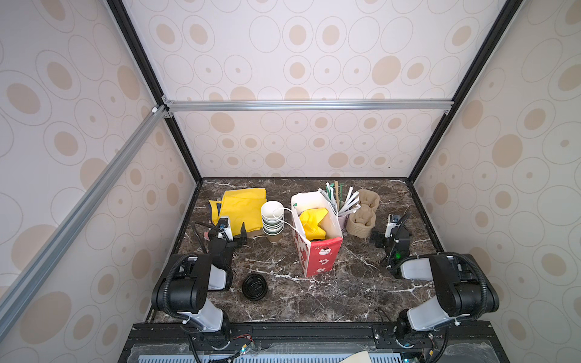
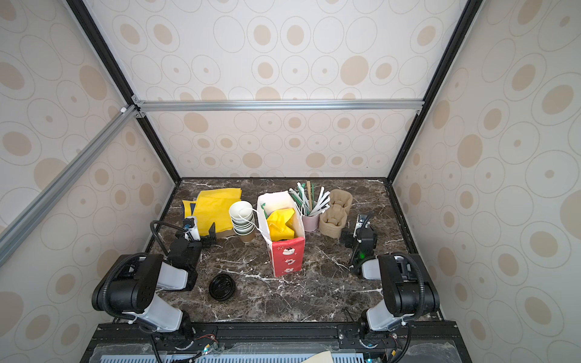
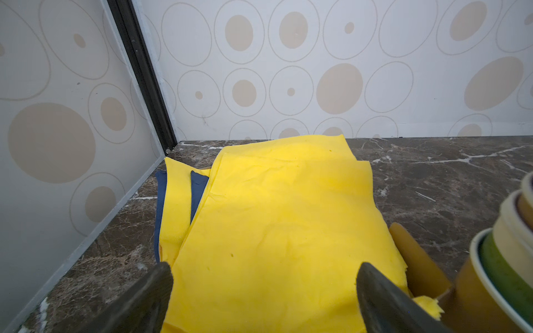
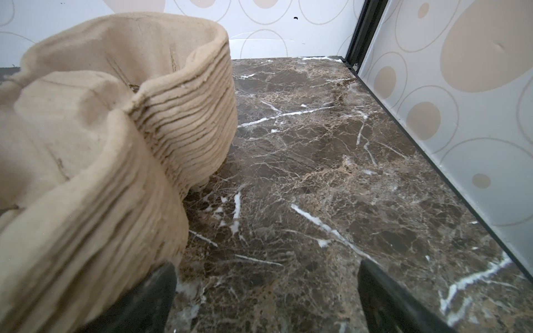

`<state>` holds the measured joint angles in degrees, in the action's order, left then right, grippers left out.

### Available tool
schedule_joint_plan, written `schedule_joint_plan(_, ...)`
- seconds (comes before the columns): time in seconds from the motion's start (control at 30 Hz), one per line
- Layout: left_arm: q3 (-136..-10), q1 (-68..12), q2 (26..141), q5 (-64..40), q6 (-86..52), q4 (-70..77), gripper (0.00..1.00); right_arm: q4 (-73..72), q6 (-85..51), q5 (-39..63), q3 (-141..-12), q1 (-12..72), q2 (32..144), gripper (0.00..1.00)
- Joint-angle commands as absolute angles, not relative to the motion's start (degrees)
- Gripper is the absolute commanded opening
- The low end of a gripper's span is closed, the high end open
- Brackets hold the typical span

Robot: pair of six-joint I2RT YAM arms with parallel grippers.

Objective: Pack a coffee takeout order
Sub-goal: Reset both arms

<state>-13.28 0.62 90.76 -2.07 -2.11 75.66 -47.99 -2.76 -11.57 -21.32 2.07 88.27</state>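
In a top view the crumpled yellow napkin (image 1: 311, 226) sits centre-frame inside the paper bag (image 1: 320, 254), apparently packed; in the left wrist view the left gripper (image 3: 265, 271) hangs wide open and empty over spare napkins (image 3: 274, 201); in the right wrist view the right gripper (image 4: 266, 266) is likewise spread and empty beside stacked pulp trays (image 4: 86, 129) at left.

Robot test booth (aluminium frame (image 1: 308, 105), wallpapered panels (image 1: 314, 47))

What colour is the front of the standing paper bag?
The paper bag front is red with white figures; best in a top view.
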Motion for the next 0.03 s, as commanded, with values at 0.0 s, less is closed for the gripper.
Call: schedule_joint_plan(0.0,-12.7,0.4,90.5,-2.9,-0.6,77.8,0.99,-48.1,-2.8,-11.7,-22.4,2.1,87.8,1.0)
